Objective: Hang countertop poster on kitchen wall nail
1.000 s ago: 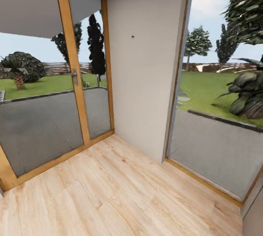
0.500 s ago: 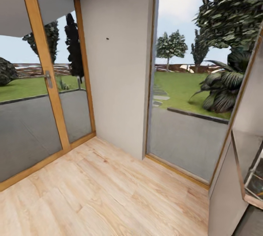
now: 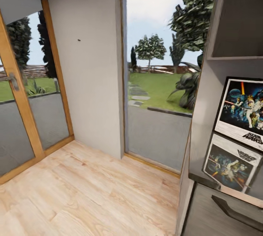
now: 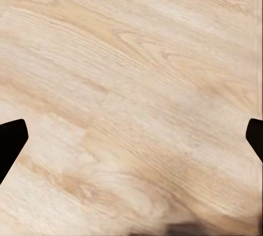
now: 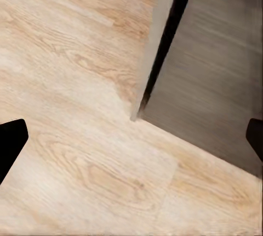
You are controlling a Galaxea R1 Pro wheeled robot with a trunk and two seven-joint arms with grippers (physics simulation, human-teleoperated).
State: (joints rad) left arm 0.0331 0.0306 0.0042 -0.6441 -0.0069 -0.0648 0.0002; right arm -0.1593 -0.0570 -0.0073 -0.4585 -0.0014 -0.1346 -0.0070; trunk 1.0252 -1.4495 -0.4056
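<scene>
At the right edge of our head view, the poster (image 3: 243,113) stands propped on the kitchen countertop (image 3: 204,179).

Its dimmer upside-down reflection shows in the glossy slab just below it, above the dark cabinet (image 3: 215,217) with its handle (image 3: 237,212). One wall nail (image 3: 79,40) dots the off-white wall (image 3: 91,82), well apart from the poster, between the wooden door frame (image 3: 18,93) and the garden window. Our left gripper (image 4: 131,137) and right gripper (image 5: 131,140) hang spread wide and unladen over the wood floor (image 3: 91,192).
</scene>
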